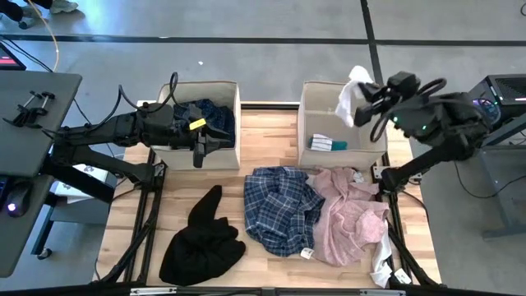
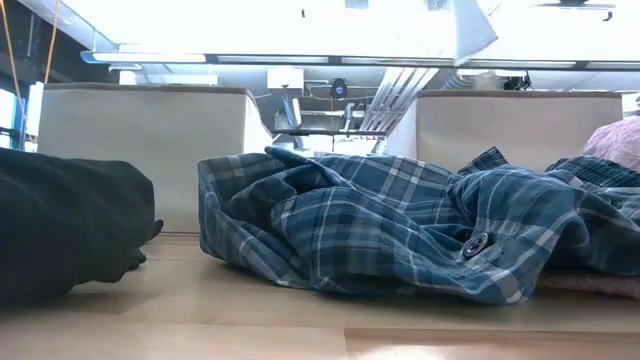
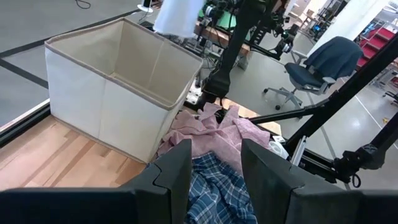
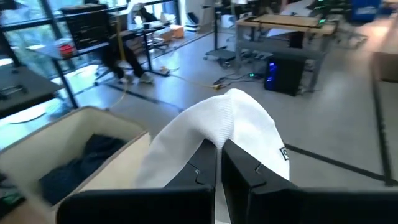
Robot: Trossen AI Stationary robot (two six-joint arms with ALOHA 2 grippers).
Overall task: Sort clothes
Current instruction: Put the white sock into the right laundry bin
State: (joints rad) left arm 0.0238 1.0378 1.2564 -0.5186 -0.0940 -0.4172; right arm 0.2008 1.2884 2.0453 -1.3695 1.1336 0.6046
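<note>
White sock hangs long-axis downward from the right gripper, clamped on it above the right bin, one of two beige bins. Left gripper, fingers part-open and holding nothing, sits at the left bin. On the table: one black garment, one plaid shirt, one pink shirt, poss. another sock at the edge.
</note>
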